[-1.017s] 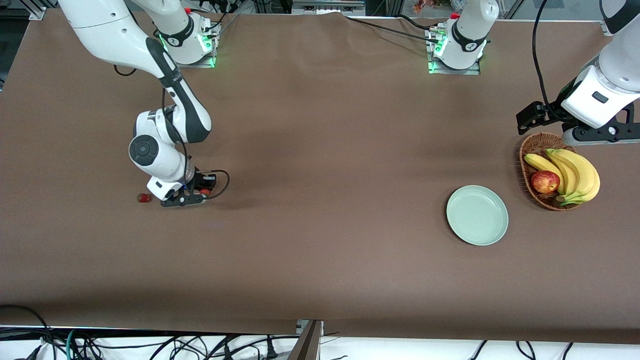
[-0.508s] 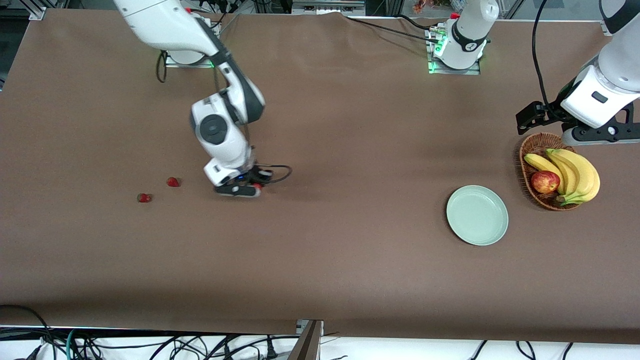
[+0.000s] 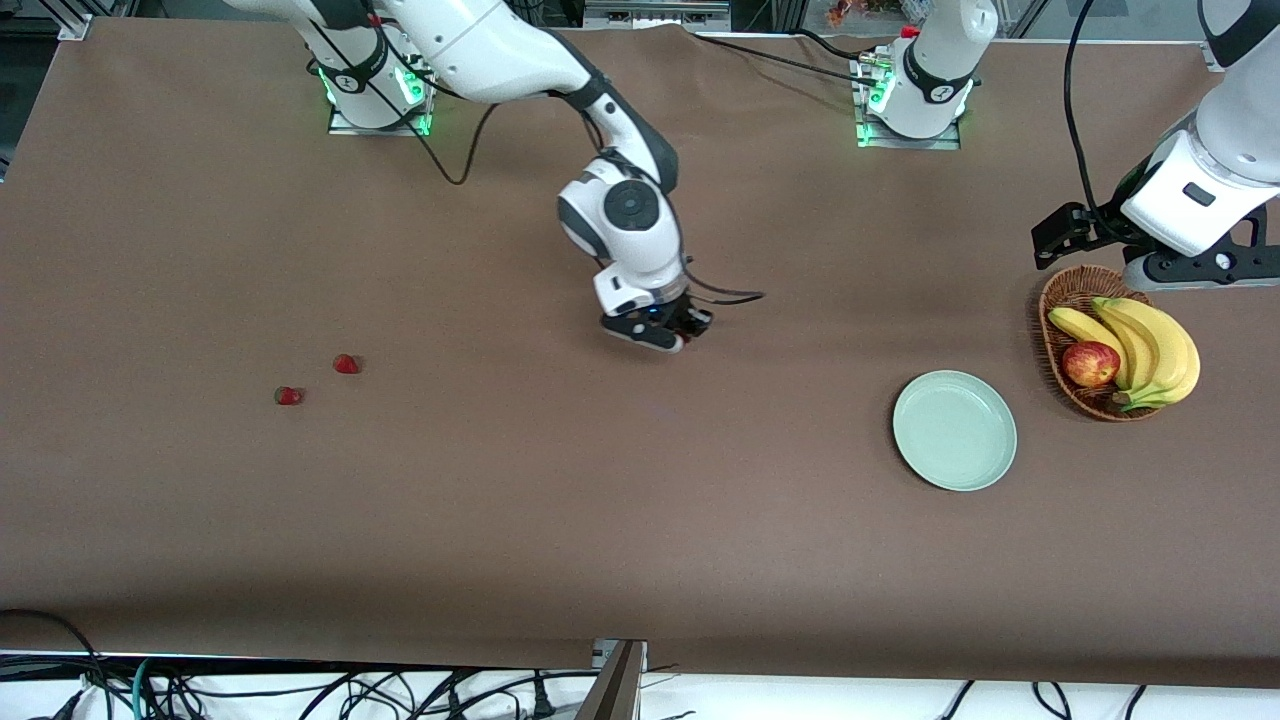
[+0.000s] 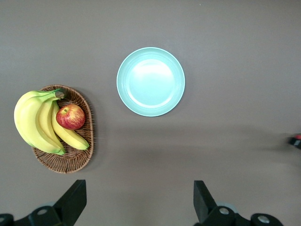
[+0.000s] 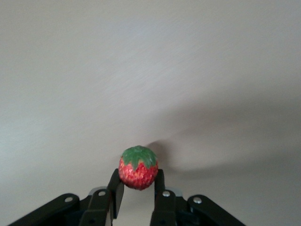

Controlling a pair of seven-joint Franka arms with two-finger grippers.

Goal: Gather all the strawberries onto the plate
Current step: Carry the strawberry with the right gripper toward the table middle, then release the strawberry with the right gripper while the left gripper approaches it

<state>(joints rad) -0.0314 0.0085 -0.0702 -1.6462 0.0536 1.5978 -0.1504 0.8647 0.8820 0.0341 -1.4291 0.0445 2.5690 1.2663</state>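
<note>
My right gripper (image 3: 672,338) hangs over the bare middle of the table, shut on a red strawberry (image 5: 138,167) with a green cap, pinched between its two black fingers (image 5: 115,186). Two more strawberries lie on the cloth toward the right arm's end: one (image 3: 346,364) and another (image 3: 289,396) slightly nearer the front camera. The pale mint-green plate (image 3: 954,430) sits empty toward the left arm's end, and its rim (image 4: 122,96) shows in the left wrist view. My left gripper (image 4: 140,202) waits open above the table beside the basket, nothing between its fingers.
A brown wicker basket (image 3: 1070,295) holding bananas (image 3: 1150,345) and a red apple (image 3: 1090,363) stands beside the plate toward the left arm's end, under the left hand. A brown cloth covers the table. Cables hang at the edge nearest the front camera.
The right arm has lifted a strawberry off the cloth and carried it from the right arm's end toward the middle of the table, uncovering a second strawberry. The left arm has not moved.
</note>
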